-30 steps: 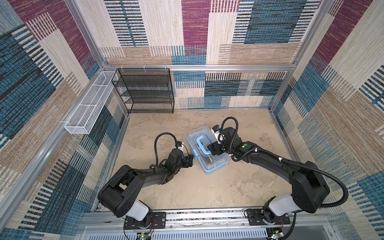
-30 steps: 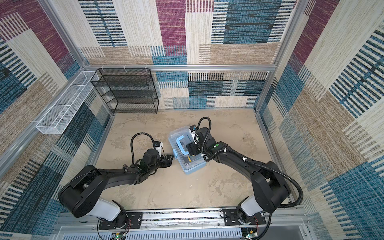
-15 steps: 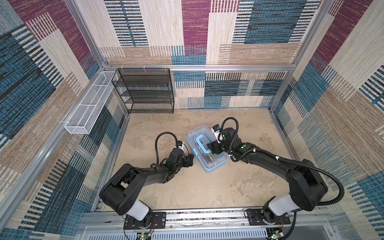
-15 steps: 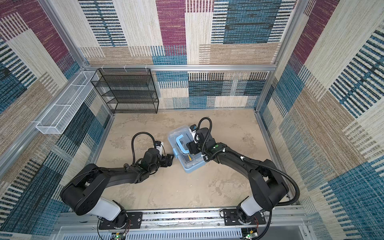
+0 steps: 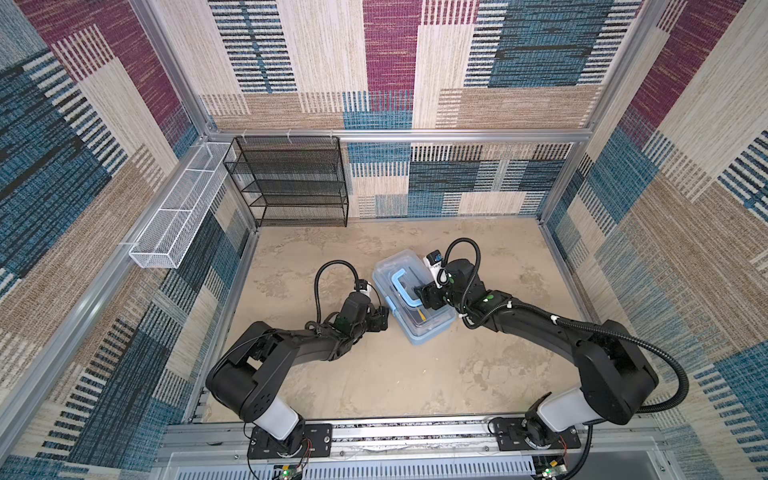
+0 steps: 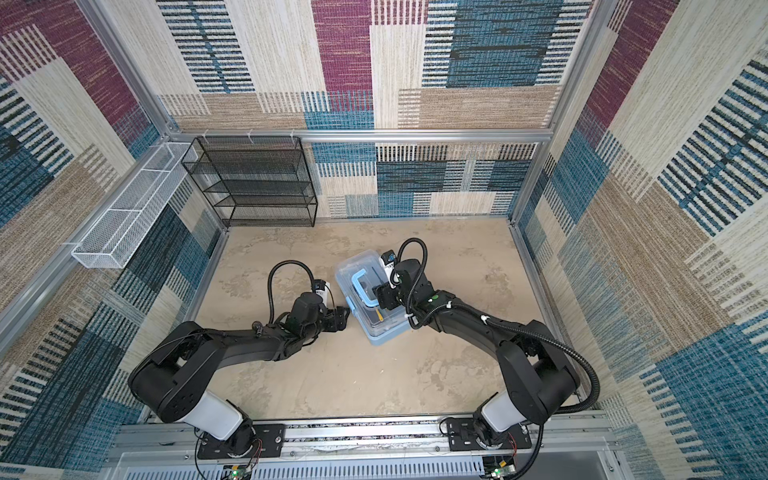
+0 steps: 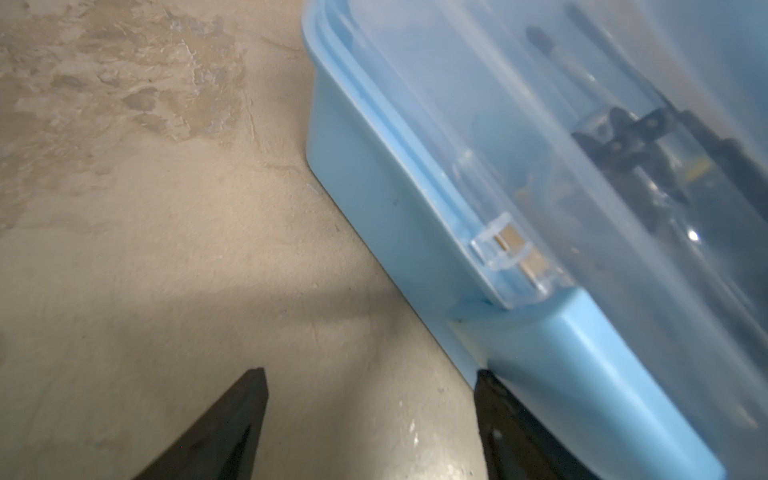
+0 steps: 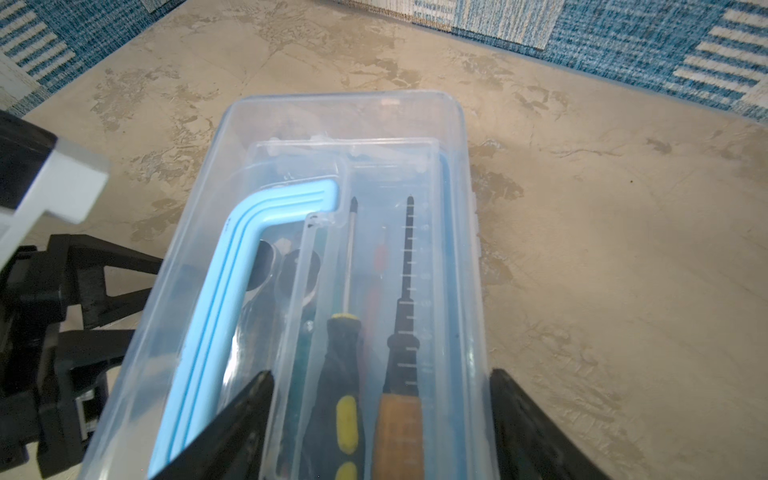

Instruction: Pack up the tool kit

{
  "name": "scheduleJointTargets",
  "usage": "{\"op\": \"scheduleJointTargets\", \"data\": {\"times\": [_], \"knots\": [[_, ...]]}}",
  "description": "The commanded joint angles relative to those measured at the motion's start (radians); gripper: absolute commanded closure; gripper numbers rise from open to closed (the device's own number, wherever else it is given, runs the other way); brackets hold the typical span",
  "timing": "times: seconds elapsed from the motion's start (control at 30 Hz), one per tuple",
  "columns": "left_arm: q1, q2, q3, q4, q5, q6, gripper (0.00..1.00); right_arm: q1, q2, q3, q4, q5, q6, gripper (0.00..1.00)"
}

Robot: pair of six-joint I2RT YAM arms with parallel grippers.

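The tool kit [image 5: 432, 328] is a light-blue box with its clear lid down, mid-floor in both top views [image 6: 361, 266]. Its blue handle [image 8: 249, 232] lies flat on the lid. Through the lid show a black-and-yellow screwdriver [image 8: 343, 353] and a wood-handled tool [image 8: 399, 424]. My right gripper [image 8: 380, 374] grips the lid's raised side part, one finger by the handle, the other just outside the box's long edge. My left gripper [image 7: 370, 372] is open and low on the floor, at the box's other long side. One of its fingertips [image 7: 486, 386] touches the blue latch [image 7: 582, 353].
A black mesh shelf rack [image 5: 291, 183] stands against the back wall at the left. A long white mesh basket [image 5: 174, 216] hangs on the left wall. Patterned walls close in the sandy floor on three sides.
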Motion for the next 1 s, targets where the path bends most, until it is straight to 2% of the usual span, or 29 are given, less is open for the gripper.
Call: {"op": "scheduleJointTargets", "data": {"times": [0.0, 0.17, 0.4, 0.77, 0.97], "knots": [[-0.003, -0.006, 0.018, 0.123, 0.069, -0.008, 0.18, 0.009, 0.01, -0.015, -0.138, -0.091, -0.001, 0.4], [-0.001, -0.065, -0.026, 0.083, 0.021, 0.006, 0.17, 0.008, -0.005, -0.008, -0.131, -0.042, 0.047, 0.38], [-0.001, -0.131, -0.046, -0.01, -0.041, 0.034, 0.1, 0.007, -0.052, 0.023, -0.118, 0.047, 0.108, 0.24], [-0.001, -0.23, -0.093, -0.082, -0.175, 0.025, 0.0, 0.007, -0.143, 0.01, -0.071, 0.099, 0.109, 0.1], [-0.001, -0.271, -0.107, -0.108, -0.222, 0.026, 0.01, 0.008, -0.226, -0.037, -0.008, 0.16, 0.097, 0.05]]}}
